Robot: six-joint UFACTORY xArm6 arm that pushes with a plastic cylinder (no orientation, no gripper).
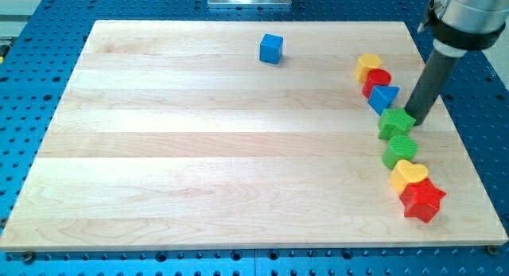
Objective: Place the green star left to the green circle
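Pale wood fills most of the frame: a board (199, 149) of light planks lying on a blue perforated table (48, 21). I carry no claw at all, only a straight dark rod, so there is nothing to open or close — my tip (417, 120) rests on the board at the right side of the frame, just beside the green star (395, 122), on the star's right and at or very near its edge.

The green star sits in a curved line of blocks running down the right part of the board. From the top of that line: a yellow block (367, 66) whose shape I cannot make out, a red block (378, 79) that looks round, a blue triangle (384, 96), then the green star, then the green circle (399, 150) directly below it and touching or nearly touching it. Below the circle come a yellow heart (408, 175) and a red star (422, 200), the lowest of the line.

Well apart from all of these, a blue cube (271, 48) stands alone near the top centre of the board — far to the left of my tip.
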